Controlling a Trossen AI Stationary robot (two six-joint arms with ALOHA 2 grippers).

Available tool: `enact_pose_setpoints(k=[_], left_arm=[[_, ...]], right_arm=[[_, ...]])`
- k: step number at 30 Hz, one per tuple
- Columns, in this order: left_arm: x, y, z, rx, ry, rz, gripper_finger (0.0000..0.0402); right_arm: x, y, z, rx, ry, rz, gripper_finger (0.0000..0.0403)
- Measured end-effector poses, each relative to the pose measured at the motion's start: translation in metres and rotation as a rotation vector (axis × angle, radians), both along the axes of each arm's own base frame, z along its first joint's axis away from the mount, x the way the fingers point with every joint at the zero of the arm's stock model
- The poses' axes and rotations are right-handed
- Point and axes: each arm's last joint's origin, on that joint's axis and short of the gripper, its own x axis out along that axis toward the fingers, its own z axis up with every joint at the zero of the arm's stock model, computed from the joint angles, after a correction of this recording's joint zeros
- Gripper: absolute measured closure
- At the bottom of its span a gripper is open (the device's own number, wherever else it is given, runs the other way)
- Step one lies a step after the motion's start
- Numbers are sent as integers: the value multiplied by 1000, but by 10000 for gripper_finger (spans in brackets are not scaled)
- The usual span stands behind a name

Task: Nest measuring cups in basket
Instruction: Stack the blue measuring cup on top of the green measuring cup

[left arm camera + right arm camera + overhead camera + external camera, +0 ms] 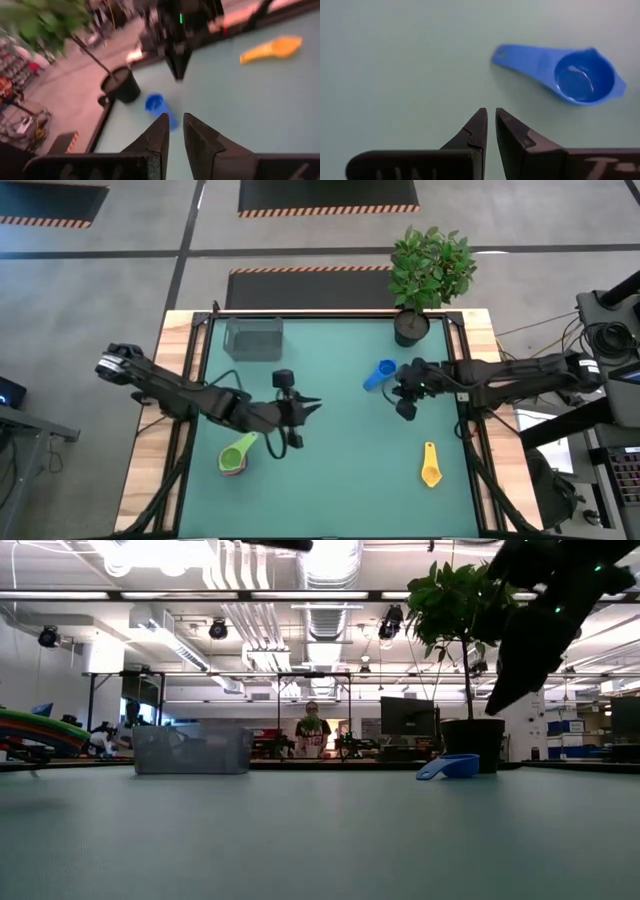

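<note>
Your basket [254, 337] looks empty, though its see-through walls hide little. The blue cup [380, 374], yellow cup [430, 467] and green stack [236, 455] remain on the table. Both the left gripper [312, 406] and the right gripper [404, 402] are clenched on nothing.

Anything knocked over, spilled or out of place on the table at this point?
Nothing stands out. The blue cup, yellow cup and green cup stack lie loose on the mat, the basket stands upright, and the potted plant is upright too.
</note>
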Motion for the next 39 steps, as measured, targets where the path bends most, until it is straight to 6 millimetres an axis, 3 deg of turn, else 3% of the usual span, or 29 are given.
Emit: enact_pose_setpoints(k=[6,11,23,35,39], left_arm=[[-22,11,4,47,-128,108,363],[-37,19,6,74,-161,223,363],[-41,21,-1,94,-114,227,363],[-41,20,-2,98,-103,226,363],[-41,20,-2,100,-102,226,363]], right_arm=[[3,-26,-11,0,101,-52,375],[17,-44,-6,-54,150,-18,375],[48,-61,-15,-167,279,203,368],[47,-63,-20,-240,366,227,238],[49,-64,-31,-231,414,245,217]])
